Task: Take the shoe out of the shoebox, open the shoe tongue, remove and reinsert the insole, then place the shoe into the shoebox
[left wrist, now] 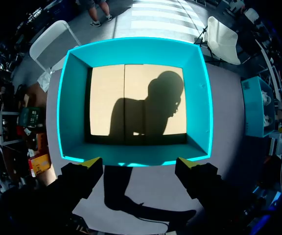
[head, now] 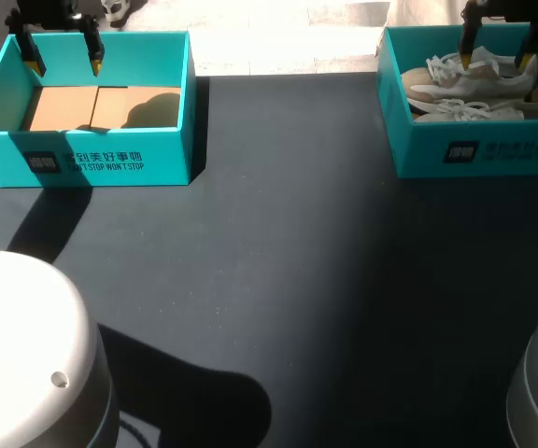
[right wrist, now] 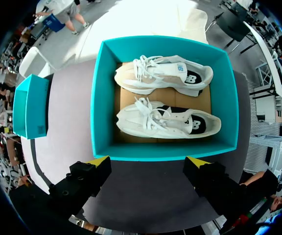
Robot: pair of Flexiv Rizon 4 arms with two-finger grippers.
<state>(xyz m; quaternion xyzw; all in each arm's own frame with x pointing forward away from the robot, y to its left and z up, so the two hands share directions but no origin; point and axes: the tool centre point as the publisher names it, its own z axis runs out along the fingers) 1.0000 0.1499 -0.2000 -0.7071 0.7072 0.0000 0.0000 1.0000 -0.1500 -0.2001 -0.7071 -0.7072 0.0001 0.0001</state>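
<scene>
Two white lace-up shoes, side by side in the teal shoebox (right wrist: pixel 102 98), under and just ahead of the right claw (right wrist: pixel 148 161). Nearer shoe (right wrist: pixel 168 121) closest to the fingertips: white, dark patch at the heel, resting on its sole, laces up. Farther shoe (right wrist: pixel 163 76) beyond it, by the box's far wall: beige at the toe, likewise on its sole. Both laid crosswise to the claw, toes toward the same side. Very close along their length; touching or not, impossible to tell. Brown cardboard visible beneath them.

Right claw spread wide, yellow tips well apart, gripping nothing. Hanging above the shoebox, in contact with neither shoe.

Left claw (left wrist: pixel 139 164) likewise spread wide, gripping nothing, hanging above a second box (left wrist: pixel 72 98) of the same teal. Under and ahead of its fingertips: that box's cardboard floor (left wrist: pixel 106 98), two flaps meeting at a straight seam, crossed by a dark shadow.

Dark table (head: pixel 288 280) under both boxes. Boxes well apart, toward opposite far corners, one below each claw. From the right claw, second box off to one side, past the shoebox's wall. From the left claw, shoebox far off to the other side, all of it showing, small.
</scene>
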